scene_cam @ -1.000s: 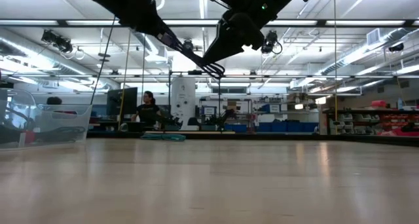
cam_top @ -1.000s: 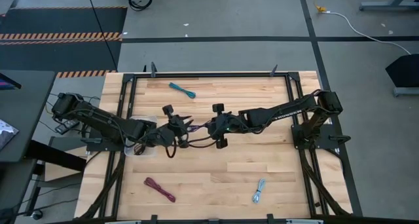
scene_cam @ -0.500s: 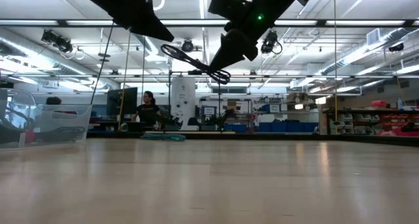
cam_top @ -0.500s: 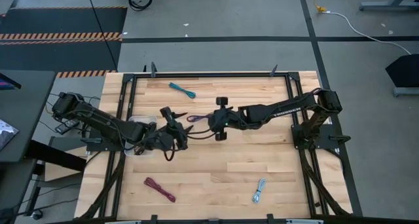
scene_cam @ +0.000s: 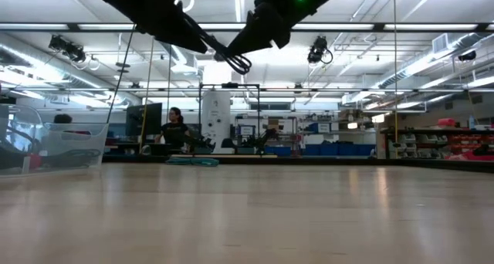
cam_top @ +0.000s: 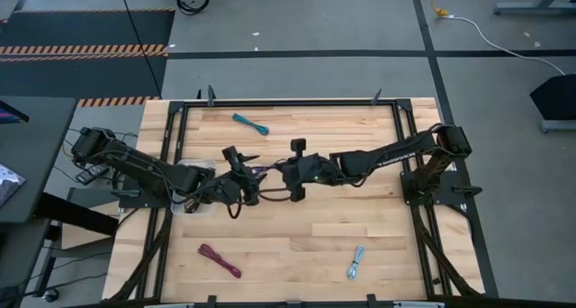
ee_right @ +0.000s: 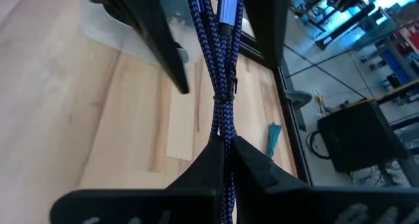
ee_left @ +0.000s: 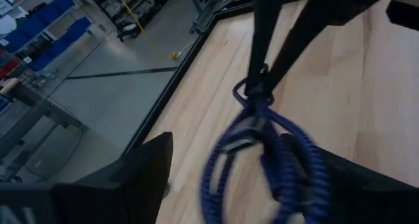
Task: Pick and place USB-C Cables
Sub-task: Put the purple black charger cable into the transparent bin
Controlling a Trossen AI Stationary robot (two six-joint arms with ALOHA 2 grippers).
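The purple USB-C cable (cam_top: 260, 171), a braided bundle, is up in the air over the table's middle, and my right gripper (cam_top: 272, 173) is shut on it. My left gripper (cam_top: 250, 178) faces it from the left and is open. In the left wrist view the bundle (ee_left: 262, 145) lies between its two fingers; I cannot tell whether they touch it. The teal cable (cam_top: 250, 123) lies flat at the far edge. The maroon cable (cam_top: 219, 260) and the pale blue-grey cable (cam_top: 356, 263) lie near the front edge. My right gripper pinches one end of the purple bundle (ee_right: 223, 133) between its two fingers, several strands together. The fingers (scene_cam: 251, 44) come from the table's right, slanting down. The bundle reaches on past the fingertips toward my left gripper, lifted clear of the table.
A clear plastic tub (cam_top: 191, 178) stands under my left arm at the table's left side and shows at the left in the low view (scene_cam: 54, 144). A black frame (cam_top: 279, 103) runs around the wooden table. A person is in the room beyond the table (scene_cam: 176, 129).
My left gripper has let go of the purple cable. My right gripper, still shut on the cable, pulled it away toward the far edge, then carried it back left, so the bundle now lies between my left gripper's fingers.
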